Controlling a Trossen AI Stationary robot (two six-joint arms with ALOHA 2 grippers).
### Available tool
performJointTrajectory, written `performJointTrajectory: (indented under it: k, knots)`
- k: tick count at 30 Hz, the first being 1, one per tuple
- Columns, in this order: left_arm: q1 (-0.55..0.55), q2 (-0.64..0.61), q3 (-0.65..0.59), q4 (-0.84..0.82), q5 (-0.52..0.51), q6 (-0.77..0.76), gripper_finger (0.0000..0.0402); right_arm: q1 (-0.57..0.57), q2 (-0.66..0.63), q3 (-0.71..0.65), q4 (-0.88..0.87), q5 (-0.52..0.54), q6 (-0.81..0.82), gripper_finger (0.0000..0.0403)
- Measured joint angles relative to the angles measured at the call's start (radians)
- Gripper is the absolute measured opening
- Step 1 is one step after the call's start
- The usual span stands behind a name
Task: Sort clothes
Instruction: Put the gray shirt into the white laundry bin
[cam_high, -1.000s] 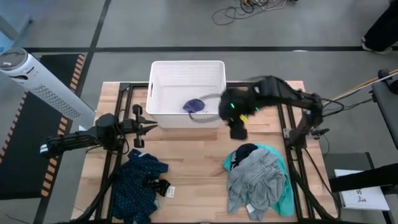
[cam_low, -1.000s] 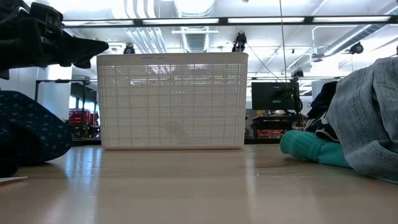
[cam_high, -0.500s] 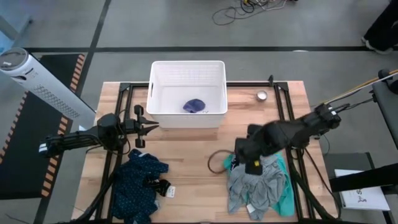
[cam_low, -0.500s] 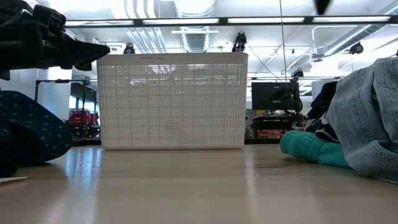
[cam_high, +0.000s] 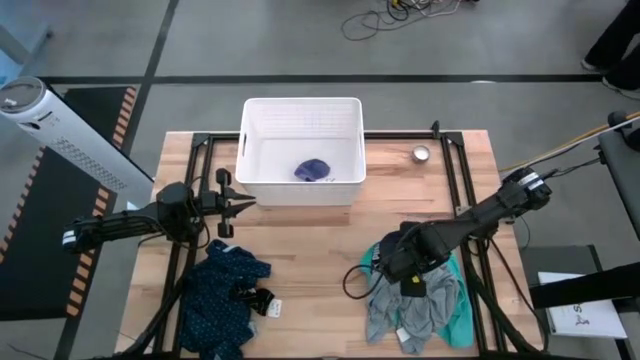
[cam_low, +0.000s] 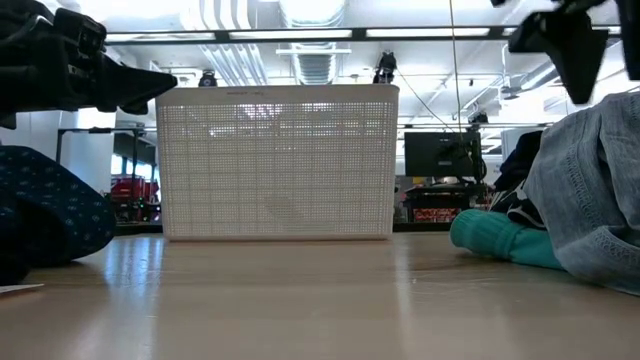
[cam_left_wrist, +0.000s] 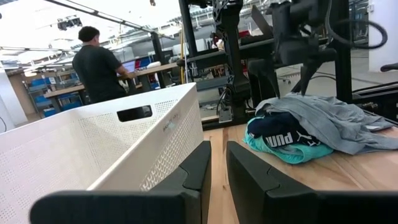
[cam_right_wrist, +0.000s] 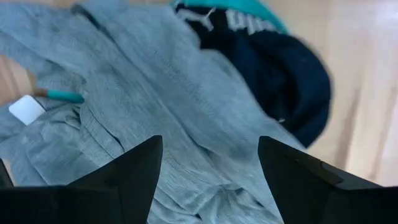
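Note:
A white basket (cam_high: 300, 150) stands at the table's far middle with a small blue-purple piece (cam_high: 313, 170) lying in it. A dark navy patterned garment (cam_high: 225, 290) lies near left. At near right is a pile: a grey garment (cam_high: 415, 300) on top, teal (cam_high: 458, 315) under it, and a navy piece (cam_right_wrist: 292, 74) at its far end. My right gripper (cam_right_wrist: 208, 180) hangs open just above the grey garment (cam_right_wrist: 155, 93), fingers pointing down, touching nothing. My left gripper (cam_left_wrist: 217, 168) is shut and level, left of the basket's (cam_left_wrist: 93, 143) near corner.
A small metal cup (cam_high: 421, 153) sits at the far right of the table. A white tag (cam_high: 272, 305) lies by the patterned garment. Black frame rails (cam_high: 455, 200) run along both sides of the table. A person (cam_left_wrist: 99, 62) stands in the room beyond.
My right gripper has swung from beside the basket's right near corner toward the table's near edge and come down over the clothes pile, dropping into the low view from above. The clothes lie as before.

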Motion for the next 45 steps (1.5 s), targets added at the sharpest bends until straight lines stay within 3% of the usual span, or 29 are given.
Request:
performJointTrajectory:
  k: [5, 9, 12, 17, 21, 28, 38, 45]
  knots:
    - [0.0, 0.0, 0.0, 0.0, 0.0, 0.0, 0.0038, 0.0, 0.0, -0.065, 0.071, -0.059, -0.009, 0.0248]
    - [0.0, 0.0, 0.0, 0.0, 0.0, 0.0, 0.0038, 0.0, 0.0, -0.112, 0.081, -0.058, -0.025, 0.0218]
    - [0.0, 0.0, 0.0, 0.0, 0.0, 0.0, 0.0038, 0.0, 0.0, -0.136, 0.083, -0.058, -0.032, 0.0162]
    - [0.0, 0.0, 0.0, 0.0, 0.0, 0.0, 0.0038, 0.0, 0.001, -0.119, 0.08, -0.089, -0.072, 0.0022]
    - [0.0, 0.0, 0.0, 0.0, 0.0, 0.0, 0.0038, 0.0, 0.001, -0.035, 0.054, -0.146, -0.088, 0.0012]
    - [0.0, 0.0, 0.0, 0.0, 0.0, 0.0, 0.0038, 0.0, 0.001, 0.195, -0.052, -0.133, -0.096, 0.0003]
    - [0.0, 0.0, 0.0, 0.0, 0.0, 0.0, 0.0038, 0.0, 0.001, 0.514, -0.094, 0.106, -0.202, 0.0001]
    - [0.0, 0.0, 0.0, 0.001, -0.001, 0.0, 0.0038, -0.007, 0.036, 0.715, -0.077, 0.387, -0.344, 0.0001]
